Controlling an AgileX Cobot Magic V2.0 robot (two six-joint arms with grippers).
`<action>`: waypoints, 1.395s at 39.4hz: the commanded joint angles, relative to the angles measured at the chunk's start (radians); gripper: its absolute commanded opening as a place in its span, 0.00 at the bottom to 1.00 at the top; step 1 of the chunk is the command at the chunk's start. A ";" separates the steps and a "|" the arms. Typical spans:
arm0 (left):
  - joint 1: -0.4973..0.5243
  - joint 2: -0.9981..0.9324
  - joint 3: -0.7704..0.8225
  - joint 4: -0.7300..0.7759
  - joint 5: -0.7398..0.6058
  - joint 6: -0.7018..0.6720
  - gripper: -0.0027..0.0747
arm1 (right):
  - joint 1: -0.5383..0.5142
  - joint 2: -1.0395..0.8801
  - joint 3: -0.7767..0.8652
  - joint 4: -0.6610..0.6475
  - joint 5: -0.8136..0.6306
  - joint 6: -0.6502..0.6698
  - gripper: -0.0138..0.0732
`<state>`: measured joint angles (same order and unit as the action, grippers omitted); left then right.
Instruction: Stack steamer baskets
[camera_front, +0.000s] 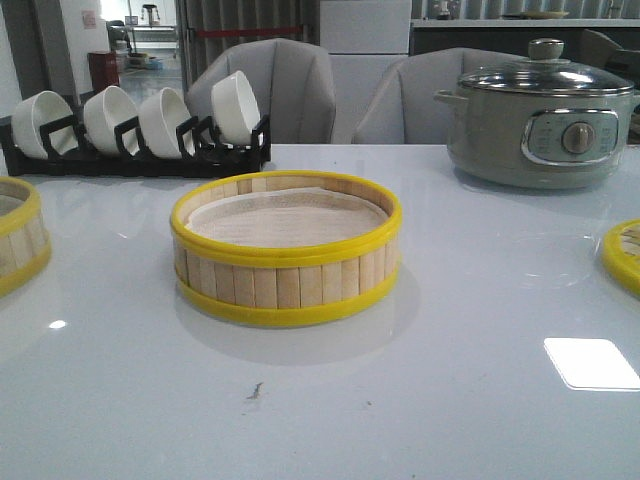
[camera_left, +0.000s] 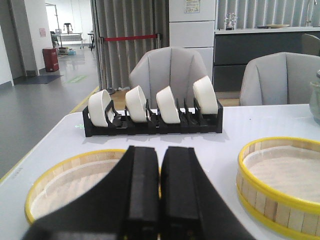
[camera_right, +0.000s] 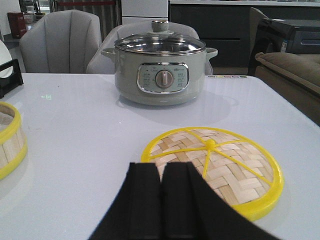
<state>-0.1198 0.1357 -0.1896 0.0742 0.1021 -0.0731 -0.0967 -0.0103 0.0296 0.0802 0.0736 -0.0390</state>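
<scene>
- My left gripper (camera_left: 160, 200) and right gripper (camera_right: 162, 205) both have their fingers pressed together, holding nothing.
- I see the centre basket (camera_front: 285, 245) mid-table, a second basket (camera_front: 18, 245) at the left edge, the lid (camera_right: 215, 167) at the right.
- Far: bowl rack (camera_front: 135, 150) on the left, electric pot (camera_front: 540, 120) on the right.

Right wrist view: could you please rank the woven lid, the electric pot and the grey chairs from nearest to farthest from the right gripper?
1. Woven lid, on the table just beyond the right gripper.
2. Electric pot, farther back on the table.
3. Grey chairs, behind the table's far edge.
</scene>
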 joint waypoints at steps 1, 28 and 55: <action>-0.005 0.151 -0.236 0.025 0.039 0.002 0.16 | -0.006 -0.022 -0.015 -0.007 -0.084 -0.007 0.18; -0.007 0.784 -0.937 0.059 0.690 0.002 0.16 | -0.006 -0.022 -0.015 -0.007 -0.084 -0.007 0.18; -0.007 0.792 -0.937 0.058 0.665 0.030 0.16 | -0.006 -0.022 -0.015 -0.007 -0.084 -0.007 0.18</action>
<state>-0.1198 0.9344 -1.0877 0.1254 0.8460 -0.0432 -0.0967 -0.0103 0.0296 0.0802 0.0736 -0.0390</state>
